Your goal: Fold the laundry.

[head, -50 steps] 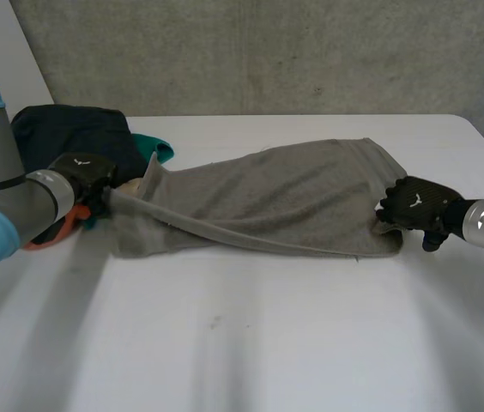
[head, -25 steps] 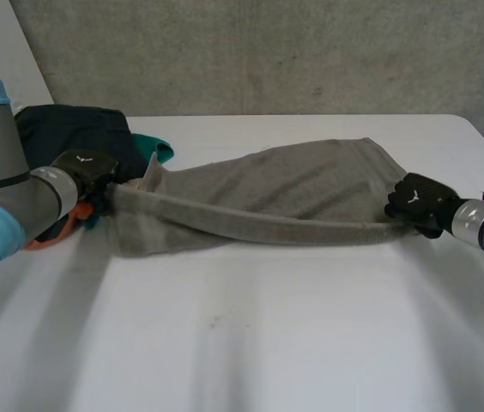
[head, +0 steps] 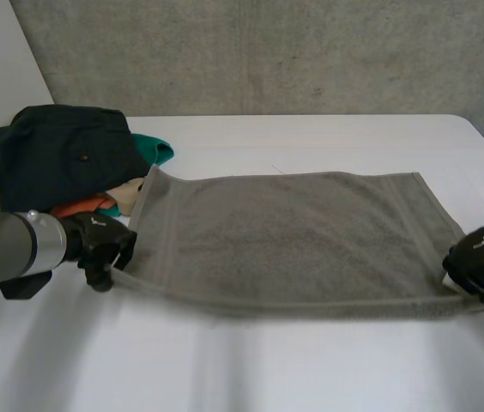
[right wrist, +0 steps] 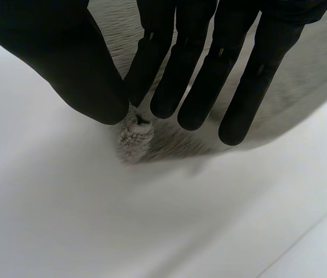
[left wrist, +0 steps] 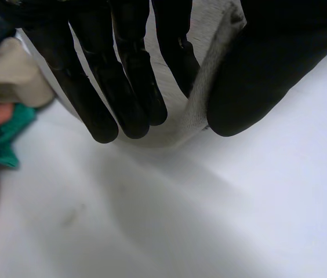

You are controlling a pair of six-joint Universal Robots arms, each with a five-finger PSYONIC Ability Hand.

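Grey terry towel, white worktop: left hand pinches 8 o'clock corner, right hand 4 o'clock; lift both level, taut.

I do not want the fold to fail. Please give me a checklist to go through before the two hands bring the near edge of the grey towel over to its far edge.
1. Left hand pinches the towel at its near-left corner, between thumb and fingers: ok.
2. Right hand pinches the near-right corner: ok.
3. Towel lies spread out flat, with no large wrinkles: ok.
4. Far-left corner is free of the pile of clothes: not ok, it lies against the pile.
5. Bare table lies beyond the far edge: ok.
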